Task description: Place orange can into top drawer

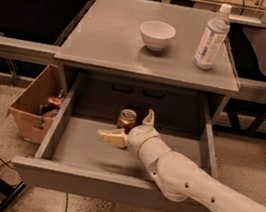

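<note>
Orange can point(127, 117): upright inside the open top drawer point(109, 187), near its back wall.
Gripper point(126, 126): I see it in the drawer, fingers spread wide, holding nothing; the can stands between them at 12 o'clock.

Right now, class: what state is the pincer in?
Pincer: open, holding nothing, inside the drawer, spread around the standing can.

Pale arm point(200, 190) reaches in from lower right; gripper point(125, 122) at mid-view, its two fingers point(112, 137) spread wide apart.
</note>
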You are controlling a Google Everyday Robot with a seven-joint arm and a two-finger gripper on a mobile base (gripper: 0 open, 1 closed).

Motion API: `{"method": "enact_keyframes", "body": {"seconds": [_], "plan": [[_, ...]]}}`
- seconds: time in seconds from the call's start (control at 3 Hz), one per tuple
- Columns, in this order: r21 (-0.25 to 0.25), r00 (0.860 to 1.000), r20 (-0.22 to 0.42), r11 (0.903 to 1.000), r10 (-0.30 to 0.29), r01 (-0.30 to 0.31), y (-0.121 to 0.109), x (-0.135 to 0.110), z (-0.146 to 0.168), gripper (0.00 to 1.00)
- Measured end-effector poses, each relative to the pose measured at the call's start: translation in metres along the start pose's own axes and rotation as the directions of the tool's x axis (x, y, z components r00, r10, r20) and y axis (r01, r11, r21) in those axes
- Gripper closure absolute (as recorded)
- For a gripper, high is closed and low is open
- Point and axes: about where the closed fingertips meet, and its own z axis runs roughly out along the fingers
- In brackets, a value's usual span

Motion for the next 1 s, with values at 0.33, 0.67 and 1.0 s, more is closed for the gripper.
{"method": "enact_keyframes", "body": {"seconds": [0.33,0.67,1.0], "plan": [[-0.012,1.0,0.018,0.9996,0.025,-0.025,-0.009,-0.016,0.002,0.0],[0.016,1.0,0.025,0.9998,0.015,-0.015,-0.056,-0.051,-0.013,0.0],[0.075,0.997,0.003,0.9939,-0.081,0.081,-0.134,-0.13,-0.065,0.0]]}}
